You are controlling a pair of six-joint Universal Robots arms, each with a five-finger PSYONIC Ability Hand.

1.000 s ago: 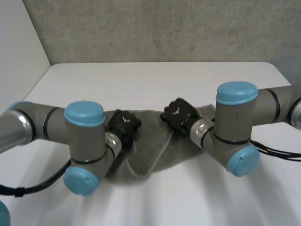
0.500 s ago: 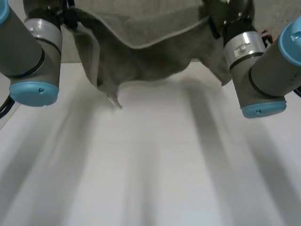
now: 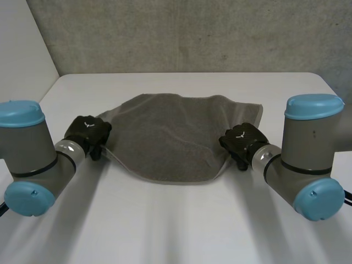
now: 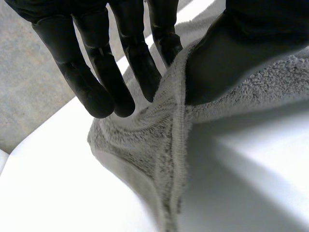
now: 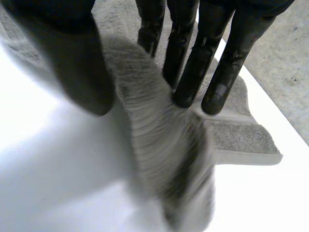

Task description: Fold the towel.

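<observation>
The grey towel (image 3: 176, 137) lies spread out flat on the white table (image 3: 181, 231), wrinkled in the middle. My left hand (image 3: 88, 132) is at the towel's near left corner. In the left wrist view the thumb presses the towel's hemmed edge (image 4: 176, 145) against the straight fingers (image 4: 96, 67), pinching it. My right hand (image 3: 241, 140) is at the towel's near right corner. In the right wrist view the towel's edge (image 5: 154, 135) runs loose between the thumb (image 5: 72, 58) and the straight fingers (image 5: 193, 67), which stand apart from it.
A grey concrete wall (image 3: 181, 33) stands behind the table's far edge. Bare table surface lies in front of the towel and on both sides of it. Both forearms are held above the table at its left and right sides.
The hands lifted the bunched towel into the air, moved apart and laid it down spread flat. The right hand's fingers have loosened from the towel.
</observation>
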